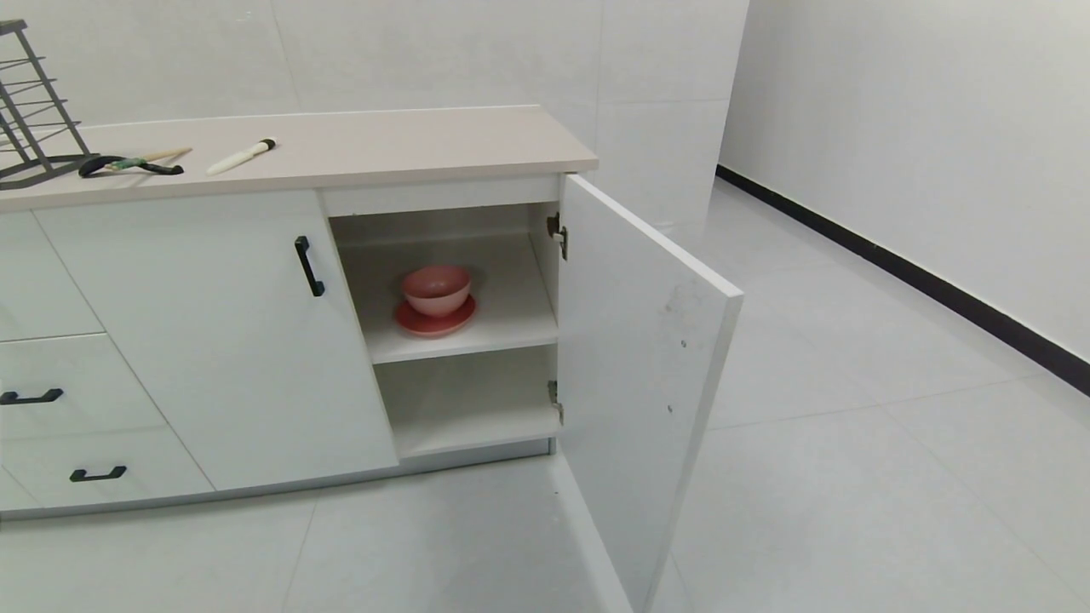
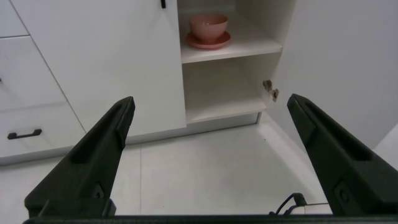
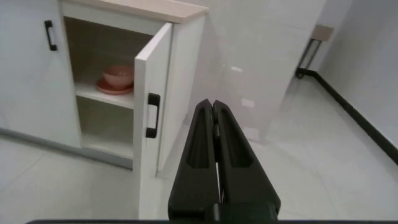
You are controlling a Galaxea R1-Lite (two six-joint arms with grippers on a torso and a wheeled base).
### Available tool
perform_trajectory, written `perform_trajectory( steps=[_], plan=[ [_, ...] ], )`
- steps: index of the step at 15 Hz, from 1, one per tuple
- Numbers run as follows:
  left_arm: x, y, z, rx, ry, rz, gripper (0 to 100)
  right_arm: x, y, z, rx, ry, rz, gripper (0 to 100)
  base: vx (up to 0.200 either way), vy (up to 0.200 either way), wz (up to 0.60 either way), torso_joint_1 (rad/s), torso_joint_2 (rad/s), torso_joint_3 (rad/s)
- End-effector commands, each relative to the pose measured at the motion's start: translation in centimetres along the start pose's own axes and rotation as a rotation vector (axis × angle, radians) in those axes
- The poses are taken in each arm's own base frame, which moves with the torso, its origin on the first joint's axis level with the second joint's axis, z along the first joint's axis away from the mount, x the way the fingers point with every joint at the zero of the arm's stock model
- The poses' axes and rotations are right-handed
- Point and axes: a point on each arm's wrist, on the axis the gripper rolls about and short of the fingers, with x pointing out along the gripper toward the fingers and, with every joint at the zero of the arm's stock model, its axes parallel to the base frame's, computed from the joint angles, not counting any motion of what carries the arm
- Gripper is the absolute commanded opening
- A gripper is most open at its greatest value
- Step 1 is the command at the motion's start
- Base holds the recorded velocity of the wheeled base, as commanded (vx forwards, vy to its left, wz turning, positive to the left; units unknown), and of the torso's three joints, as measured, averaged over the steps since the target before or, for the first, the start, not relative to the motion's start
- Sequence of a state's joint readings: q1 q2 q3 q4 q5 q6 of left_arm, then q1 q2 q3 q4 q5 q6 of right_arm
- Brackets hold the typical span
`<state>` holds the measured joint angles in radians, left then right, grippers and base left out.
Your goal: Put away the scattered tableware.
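My left gripper [image 2: 210,102] stands open, the right gripper [image 3: 213,107] closed and empty. I would push the door [image 1: 647,340] shut slowly, at its free edge.

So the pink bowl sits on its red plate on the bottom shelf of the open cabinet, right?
Not quite. The pink bowl does sit on the red plate in the open cabinet, but on the upper shelf, not the bottom one, as the head view shows.
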<state>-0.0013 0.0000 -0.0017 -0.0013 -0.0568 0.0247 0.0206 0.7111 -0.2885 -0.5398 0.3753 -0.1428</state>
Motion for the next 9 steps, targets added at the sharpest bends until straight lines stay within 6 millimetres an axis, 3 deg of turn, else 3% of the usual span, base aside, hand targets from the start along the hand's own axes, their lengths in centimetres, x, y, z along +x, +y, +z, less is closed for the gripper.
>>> perform_trajectory(
  steps=[1, 3, 9],
  plan=[
    [0.0, 0.0, 0.0, 0.0, 0.0, 0.001, 100, 7.7, -1.4, -1.6, 0.045, 0.119, 0.142, 0, 0.0, 0.0, 0.0, 0.0, 0.0, 0.0],
    [0.0, 0.0, 0.0, 0.0, 0.0, 0.001, 100, 9.7, -1.8, -1.7, 0.056, 0.144, 0.16, 0, 0.0, 0.0, 0.0, 0.0, 0.0, 0.0],
    [0.0, 0.0, 0.0, -0.009, 0.0, 0.0, 100, 13.1, -2.2, -4.8, -0.015, 0.196, 0.212, 0, 0.0, 0.0, 0.0, 0.0, 0.0, 0.0]
  ],
)
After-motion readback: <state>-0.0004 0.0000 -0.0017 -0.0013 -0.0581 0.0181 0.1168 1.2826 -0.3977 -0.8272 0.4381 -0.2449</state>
